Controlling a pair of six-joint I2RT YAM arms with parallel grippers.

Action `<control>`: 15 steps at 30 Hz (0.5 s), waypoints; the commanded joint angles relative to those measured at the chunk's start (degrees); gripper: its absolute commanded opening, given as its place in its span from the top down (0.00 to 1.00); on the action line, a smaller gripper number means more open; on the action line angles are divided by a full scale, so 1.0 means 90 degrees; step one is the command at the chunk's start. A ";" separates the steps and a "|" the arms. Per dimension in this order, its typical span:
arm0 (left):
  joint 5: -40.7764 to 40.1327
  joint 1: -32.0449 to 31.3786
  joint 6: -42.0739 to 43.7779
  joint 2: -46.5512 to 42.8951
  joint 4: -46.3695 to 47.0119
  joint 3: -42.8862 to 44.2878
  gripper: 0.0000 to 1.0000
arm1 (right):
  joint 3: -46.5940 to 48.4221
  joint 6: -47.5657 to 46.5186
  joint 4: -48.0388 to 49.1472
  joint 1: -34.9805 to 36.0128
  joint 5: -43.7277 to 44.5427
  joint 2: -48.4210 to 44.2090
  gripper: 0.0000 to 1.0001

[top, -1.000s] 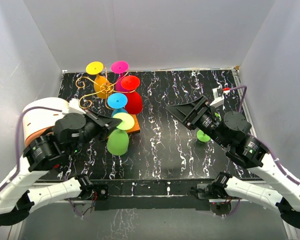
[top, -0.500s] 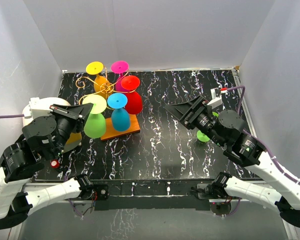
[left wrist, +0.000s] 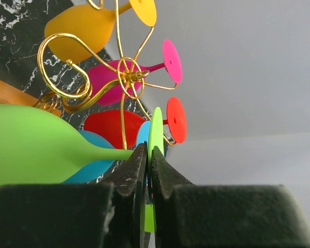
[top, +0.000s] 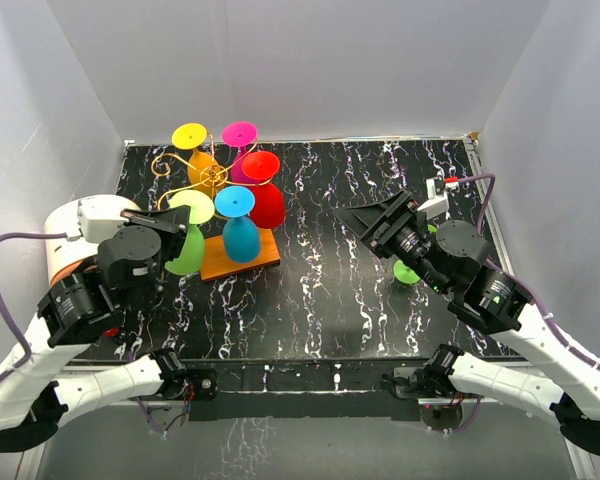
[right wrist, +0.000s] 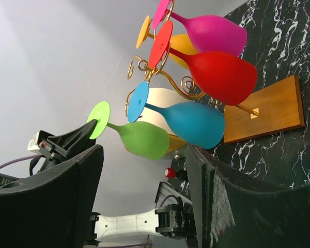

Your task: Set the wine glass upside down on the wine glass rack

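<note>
**Green wine glass** (top: 187, 250) — left of centre in the top view, foot up and bowl down, just beside the blue glass (top: 240, 238). Whether it rests on a wire arm cannot be told.
**Left gripper** (left wrist: 149, 155) — fingers pinching the green glass's flat foot.
**Wine glass rack** (top: 209, 177) — upper left, orange base on the black marbled table (top: 330, 290), carrying inverted glasses.
**Right gripper** (top: 352, 216) — right of centre, fingers spread, holding nothing.

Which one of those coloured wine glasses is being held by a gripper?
The lime-green wine glass: the left gripper pinches its round foot. The orange, magenta, red and blue glasses hang on the gold wire rack.
</note>
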 commanded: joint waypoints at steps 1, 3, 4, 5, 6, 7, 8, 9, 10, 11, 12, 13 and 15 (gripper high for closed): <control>-0.0511 0.0010 -0.0585 0.0139 0.0154 -0.0169 1.00 | 0.0288 -0.0085 0.0048 -0.0009 0.0246 -0.0060 0.37; -0.0671 0.0009 -0.0656 0.0287 0.0126 -0.0182 1.00 | 0.0305 -0.0084 0.0053 -0.0004 0.0234 -0.0018 0.37; -0.0791 0.0004 -0.0711 0.0328 0.0077 -0.0174 1.00 | 0.0309 -0.0089 0.0062 -0.0004 0.0225 -0.0005 0.37; -0.0916 0.0007 -0.0747 0.0366 0.0073 -0.0182 1.00 | 0.0310 -0.0086 0.0066 -0.0004 0.0215 0.0005 0.37; -0.1037 0.0008 -0.0768 0.0405 0.0070 -0.0183 1.00 | 0.0310 -0.0084 0.0079 -0.0004 0.0214 0.0010 0.37; -0.1103 0.0002 -0.0783 0.0439 0.0091 -0.0196 1.00 | 0.0310 -0.0084 0.0078 -0.0006 0.0218 0.0017 0.37; -0.1163 0.0006 -0.0712 0.0462 0.0189 -0.0218 1.00 | 0.0310 -0.0084 0.0073 -0.0009 0.0206 0.0022 0.37; -0.1209 0.0004 -0.0580 0.0485 0.0337 -0.0245 1.00 | 0.0310 -0.0084 0.0072 -0.0006 0.0204 0.0027 0.37; -0.1277 0.0004 -0.0487 0.0496 0.0445 -0.0274 1.00 | 0.0305 -0.0084 0.0068 -0.0005 0.0204 0.0027 0.37; -0.1371 0.0005 -0.0425 0.0525 0.0530 -0.0312 1.00 | 0.0301 -0.0089 0.0068 -0.0010 0.0221 0.0023 0.37; -0.1451 0.0006 -0.0339 0.0557 0.0622 -0.0347 1.00 | 0.0300 -0.0084 0.0068 -0.0004 0.0223 0.0020 0.37; -0.1527 0.0009 -0.0253 0.0604 0.0714 -0.0371 1.00 | 0.0305 -0.0085 0.0068 -0.0004 0.0220 0.0025 0.37; -0.1630 0.0007 -0.0143 0.0687 0.0854 -0.0385 1.00 | 0.0310 -0.0084 0.0077 -0.0004 0.0235 0.0025 0.37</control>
